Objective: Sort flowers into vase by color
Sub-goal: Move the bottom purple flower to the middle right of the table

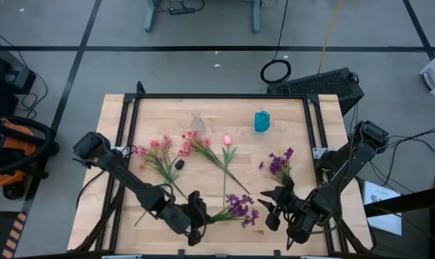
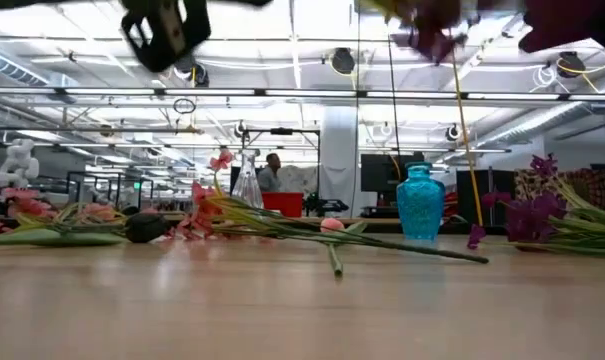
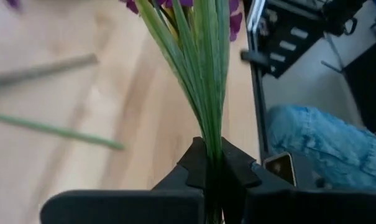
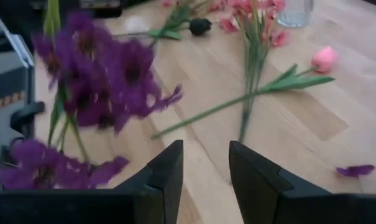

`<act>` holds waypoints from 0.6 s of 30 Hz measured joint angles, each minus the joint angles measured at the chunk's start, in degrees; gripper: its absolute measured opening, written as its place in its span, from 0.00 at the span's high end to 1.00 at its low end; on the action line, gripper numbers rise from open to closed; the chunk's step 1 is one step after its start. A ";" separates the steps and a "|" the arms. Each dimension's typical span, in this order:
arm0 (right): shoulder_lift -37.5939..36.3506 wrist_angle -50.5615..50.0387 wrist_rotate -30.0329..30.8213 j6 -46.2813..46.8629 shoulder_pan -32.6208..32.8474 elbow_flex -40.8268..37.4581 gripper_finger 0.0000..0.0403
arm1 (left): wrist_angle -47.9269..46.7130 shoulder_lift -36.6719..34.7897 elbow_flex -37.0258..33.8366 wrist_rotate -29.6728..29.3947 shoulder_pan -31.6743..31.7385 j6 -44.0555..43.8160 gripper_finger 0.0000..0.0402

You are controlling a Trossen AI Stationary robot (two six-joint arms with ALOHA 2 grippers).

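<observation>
My left gripper [image 1: 197, 218] is near the table's front edge, shut on a purple flower spray [image 1: 239, 208] whose blossoms point toward the right. My right gripper [image 1: 271, 210] stands open just right of those blossoms, with nothing between its fingers [image 4: 169, 168]. Another purple spray [image 1: 280, 164] lies on the table at the right. Two pink sprays [image 1: 159, 155] [image 1: 199, 144] and a pink tulip [image 1: 227, 139] lie flat in the middle. A clear glass vase [image 1: 196, 121] and a blue vase [image 1: 262, 121] stand upright farther back. My left gripper pinches the purple spray's bundle of green stems and leaves [image 3: 211, 158] between its two fingers. The bundle runs on forward from the fingers to the blossoms [image 3: 231, 18]. The spray is off the table; its blossoms [image 2: 432, 35] show high in the low view.
A small black object [image 1: 179, 164] lies among the pink sprays. A loose purple petal [image 4: 355, 169] lies on the wood. A black metal frame [image 1: 310, 144] borders the table's sides and back. A person in blue jeans [image 3: 318, 143] is beyond the table's edge.
</observation>
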 joint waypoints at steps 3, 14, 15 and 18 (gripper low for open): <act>0.05 3.06 1.73 -0.13 -0.04 -0.49 0.70 | -1.49 -3.15 0.00 -2.59 0.00 4.36 0.96; 6.18 25.57 7.35 -15.98 -0.71 -0.83 0.70 | 9.35 -14.49 -2.65 -12.64 0.40 25.03 0.96; 7.20 29.30 8.14 -19.02 -1.02 -0.82 0.70 | 13.37 -14.42 -2.67 -12.62 0.72 27.65 0.96; 10.55 42.33 7.53 -29.85 -2.76 -0.82 0.70 | 23.08 -13.84 -2.62 -11.95 1.54 34.84 0.96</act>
